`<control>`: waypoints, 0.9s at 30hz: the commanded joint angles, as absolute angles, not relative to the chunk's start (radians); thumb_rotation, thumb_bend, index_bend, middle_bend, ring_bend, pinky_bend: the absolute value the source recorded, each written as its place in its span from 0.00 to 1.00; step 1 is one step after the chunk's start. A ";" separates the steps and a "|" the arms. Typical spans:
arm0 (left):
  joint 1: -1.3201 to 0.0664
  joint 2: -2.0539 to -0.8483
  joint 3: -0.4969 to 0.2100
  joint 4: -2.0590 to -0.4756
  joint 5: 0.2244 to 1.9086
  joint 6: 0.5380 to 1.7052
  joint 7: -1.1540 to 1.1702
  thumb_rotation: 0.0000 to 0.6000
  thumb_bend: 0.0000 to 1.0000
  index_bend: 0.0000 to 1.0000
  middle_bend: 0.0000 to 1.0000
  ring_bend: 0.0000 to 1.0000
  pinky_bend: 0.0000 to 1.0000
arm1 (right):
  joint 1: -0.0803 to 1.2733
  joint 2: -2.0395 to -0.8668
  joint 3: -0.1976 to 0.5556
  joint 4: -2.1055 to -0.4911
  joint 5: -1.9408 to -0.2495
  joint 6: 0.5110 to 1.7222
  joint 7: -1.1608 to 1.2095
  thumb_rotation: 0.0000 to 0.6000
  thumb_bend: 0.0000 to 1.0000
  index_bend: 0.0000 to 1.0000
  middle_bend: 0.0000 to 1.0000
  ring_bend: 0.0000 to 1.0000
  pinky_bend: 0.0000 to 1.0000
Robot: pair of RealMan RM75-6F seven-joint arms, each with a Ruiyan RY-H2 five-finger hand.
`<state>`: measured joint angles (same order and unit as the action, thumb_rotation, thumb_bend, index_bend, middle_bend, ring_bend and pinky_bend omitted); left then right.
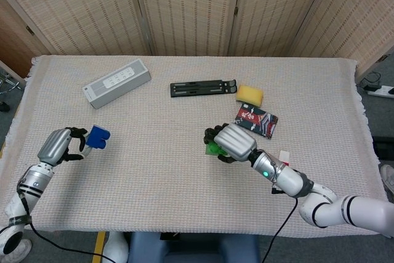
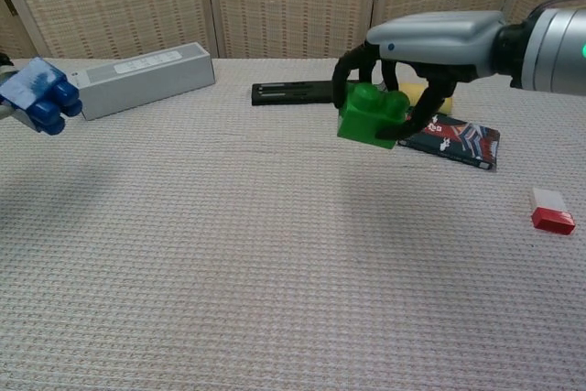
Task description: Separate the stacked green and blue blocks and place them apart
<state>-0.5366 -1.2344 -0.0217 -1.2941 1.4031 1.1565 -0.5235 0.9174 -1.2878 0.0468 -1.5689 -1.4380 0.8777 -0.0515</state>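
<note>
My right hand (image 1: 232, 143) (image 2: 417, 48) grips the green block (image 2: 371, 115) (image 1: 212, 148) from above, well above the cloth at the middle right of the table. Far off at the left edge, my left hand (image 1: 58, 145) holds the blue block (image 1: 98, 137) (image 2: 38, 94) in its fingertips, also off the cloth. In the chest view the left hand itself is cut off by the frame edge. The two blocks are wide apart.
A grey box (image 1: 117, 82) lies at the back left and a black stand (image 1: 203, 88) at the back middle. A yellow sponge (image 1: 250, 95) and a patterned packet (image 1: 256, 120) sit just behind the right hand. A small red and white piece (image 1: 283, 160) lies to the right.
</note>
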 commanded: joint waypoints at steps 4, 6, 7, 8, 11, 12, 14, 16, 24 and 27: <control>-0.450 -1.308 -0.004 -1.138 1.407 1.262 -0.300 1.00 0.46 0.83 0.76 0.47 0.38 | 0.871 -1.363 -0.003 -1.460 -1.472 0.877 -0.007 1.00 0.38 0.69 0.49 0.63 0.69; -0.443 -1.334 -0.003 -1.091 1.410 1.264 -0.258 1.00 0.46 0.83 0.76 0.47 0.39 | 0.862 -1.377 -0.012 -1.433 -1.481 0.875 -0.003 1.00 0.38 0.69 0.49 0.63 0.69; -0.441 -1.343 -0.004 -1.075 1.412 1.264 -0.247 1.00 0.46 0.83 0.76 0.47 0.39 | 0.859 -1.382 -0.015 -1.422 -1.482 0.872 0.000 1.00 0.38 0.69 0.49 0.64 0.69; -0.440 -1.353 -0.006 -1.059 1.414 1.264 -0.240 1.00 0.46 0.83 0.76 0.47 0.39 | 0.857 -1.388 -0.016 -1.411 -1.480 0.865 0.006 1.00 0.38 0.69 0.49 0.64 0.69; -0.439 -1.367 -0.012 -1.041 1.419 1.259 -0.248 1.00 0.46 0.82 0.76 0.47 0.38 | 0.855 -1.400 -0.017 -1.387 -1.477 0.850 0.011 1.00 0.38 0.69 0.48 0.64 0.69; -0.439 -1.370 -0.016 -1.037 1.421 1.256 -0.253 1.00 0.46 0.82 0.76 0.47 0.38 | 0.855 -1.403 -0.017 -1.381 -1.477 0.843 0.013 1.00 0.38 0.69 0.47 0.64 0.69; -0.438 -1.371 -0.020 -1.036 1.422 1.252 -0.262 1.00 0.46 0.81 0.76 0.45 0.38 | 0.856 -1.406 -0.017 -1.373 -1.479 0.833 0.019 1.00 0.38 0.67 0.46 0.62 0.69; -0.437 -1.370 -0.022 -1.038 1.424 1.245 -0.263 1.00 0.46 0.79 0.76 0.44 0.36 | 0.858 -1.406 -0.018 -1.368 -1.483 0.822 0.029 1.00 0.38 0.63 0.43 0.60 0.69; -0.434 -1.333 -0.028 -1.116 1.399 1.179 -0.232 1.00 0.31 0.38 0.35 0.17 0.16 | 0.883 -1.363 -0.018 -1.397 -1.452 0.718 0.053 1.00 0.38 0.03 0.12 0.34 0.49; -0.436 -1.313 -0.032 -1.159 1.376 1.141 -0.206 1.00 0.21 0.23 0.23 0.09 0.12 | 0.885 -1.337 -0.012 -1.423 -1.431 0.700 0.031 1.00 0.38 0.00 0.04 0.27 0.45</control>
